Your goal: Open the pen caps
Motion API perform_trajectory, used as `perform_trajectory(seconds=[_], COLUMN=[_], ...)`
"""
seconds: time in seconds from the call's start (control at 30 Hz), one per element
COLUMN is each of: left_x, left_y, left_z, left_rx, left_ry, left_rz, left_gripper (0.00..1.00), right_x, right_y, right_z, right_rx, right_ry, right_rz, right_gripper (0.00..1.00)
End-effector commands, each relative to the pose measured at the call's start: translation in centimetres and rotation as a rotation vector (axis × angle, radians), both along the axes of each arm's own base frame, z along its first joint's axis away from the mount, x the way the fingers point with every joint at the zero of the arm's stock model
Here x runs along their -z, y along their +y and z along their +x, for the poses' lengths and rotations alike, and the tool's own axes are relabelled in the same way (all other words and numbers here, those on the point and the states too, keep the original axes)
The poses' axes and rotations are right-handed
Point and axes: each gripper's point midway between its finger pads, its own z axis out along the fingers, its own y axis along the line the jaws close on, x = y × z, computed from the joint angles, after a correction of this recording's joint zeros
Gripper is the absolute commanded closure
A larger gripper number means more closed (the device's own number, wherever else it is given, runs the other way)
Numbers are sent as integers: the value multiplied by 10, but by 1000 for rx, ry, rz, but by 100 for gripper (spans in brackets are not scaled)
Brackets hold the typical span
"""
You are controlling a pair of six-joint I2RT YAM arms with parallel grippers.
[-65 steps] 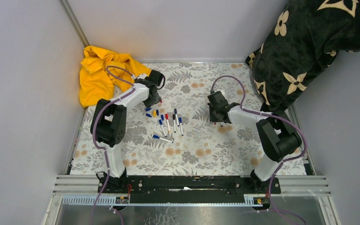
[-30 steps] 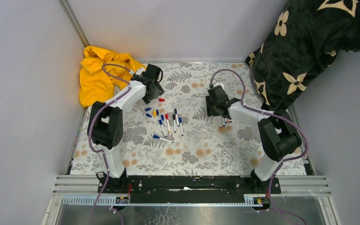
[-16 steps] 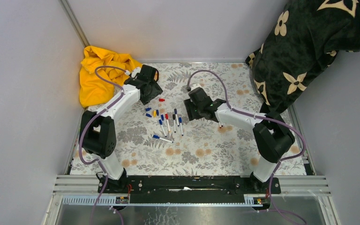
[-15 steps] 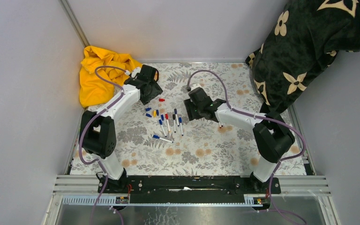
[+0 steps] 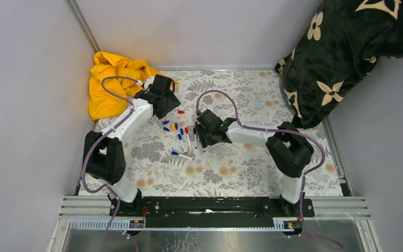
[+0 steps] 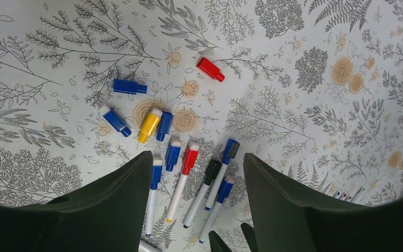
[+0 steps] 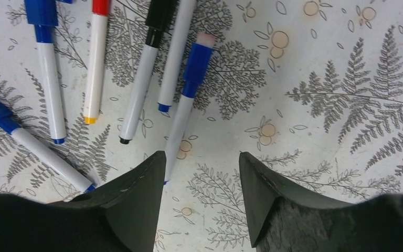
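Blue-capped pen [image 7: 184, 107]: packed among other pens [image 7: 139, 79] — a grab could drag two.
Right pincer [image 7: 200, 157]: spread, empty, just short of it.
Left pincer [image 6: 197, 157]: spread, empty.

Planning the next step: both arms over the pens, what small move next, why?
Probably lower the right gripper and shut it on the white barrel of the blue-capped pen: its jaws stand open and empty, and that barrel's end lies at the gap's edge. The left gripper, also open, could then pull the cap.
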Motion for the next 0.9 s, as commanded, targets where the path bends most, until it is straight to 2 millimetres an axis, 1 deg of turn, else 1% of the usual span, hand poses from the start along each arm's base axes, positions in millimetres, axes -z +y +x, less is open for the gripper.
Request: perform_trajectory(seconds=[0.0, 0.13, 0.33, 0.67, 0.73, 0.8, 0.87], left_x=[-9, -8, -4, -1, 1, 2, 4], left_y=[-2, -1, -2, -2, -1, 0, 1], left_z=[3, 4, 6, 9, 10, 10, 9], left_rx=[10, 9, 12, 15, 15, 13, 11], left_ry=[-42, -41, -41, -39, -38, -37, -33], left_rz=[-6, -5, -3, 5, 4, 4, 4], left_gripper=[29, 29, 29, 29, 29, 29, 29], right_x=[-12, -8, 2, 15, 16, 18, 21], right_y=[20, 19, 12, 9, 9, 9, 8], right_z=[5, 5, 4, 3, 3, 3, 1], right_rx=[-2, 6, 22, 36, 38, 37, 30], right_ry=[-25, -23, -14, 3, 4, 6, 10], right_rz=[35, 21, -18, -36, -39, -48, -63], right_gripper=[40, 40, 40, 41, 44, 48, 57])
